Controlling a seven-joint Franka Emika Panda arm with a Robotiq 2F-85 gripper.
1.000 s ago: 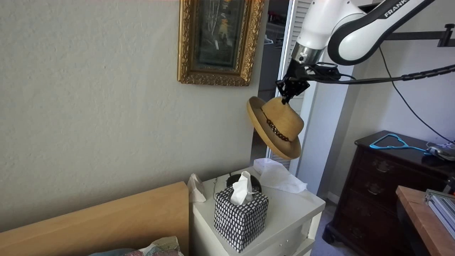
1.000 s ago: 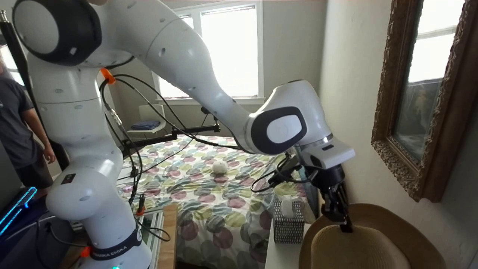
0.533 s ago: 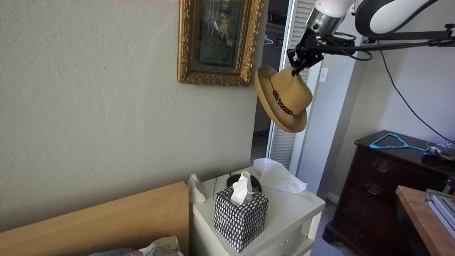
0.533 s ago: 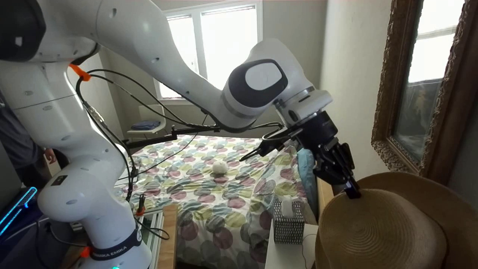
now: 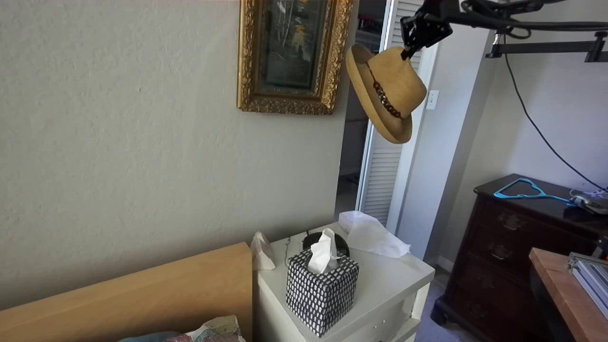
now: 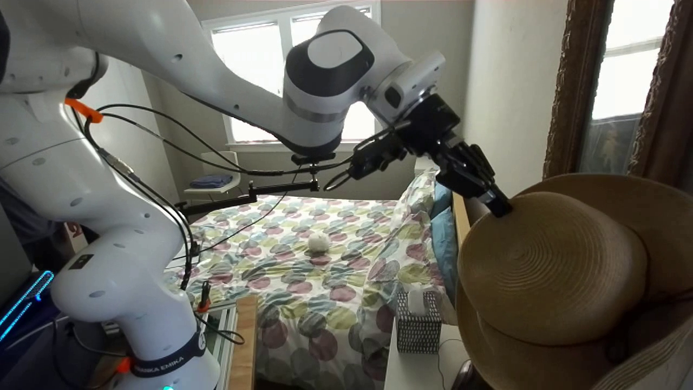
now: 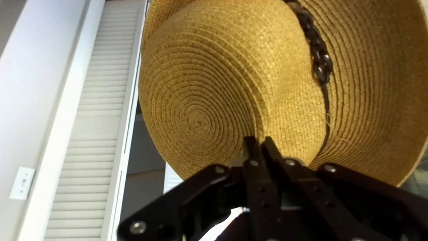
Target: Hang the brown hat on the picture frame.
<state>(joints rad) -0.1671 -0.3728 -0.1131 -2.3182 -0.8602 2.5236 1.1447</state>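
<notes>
In an exterior view I see just a sliver between the picture frame (image 5: 287, 105), upper centre, and the brown hat (image 5: 396, 85) the pincer (image 5: 406, 54) grips; its depth I can't tell. The wall (image 5: 161, 147) gives open room below the frame. Cables (image 5: 560, 26) crowd the upper right; the tissue box (image 5: 323, 292) juts up at lower centre, well below the hat.

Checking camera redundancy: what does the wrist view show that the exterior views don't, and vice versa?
Wrist view only: loose straw strand on the brown hat.
Exterior views only: checkered tissue box, in both; window and dark dresser, each in an exterior view.
Shared: the brown hat; the pincer holding its crown; louvered door and light switch, also in an exterior view.
Picture frame: in both exterior views; can't tell in the wrist view.
</notes>
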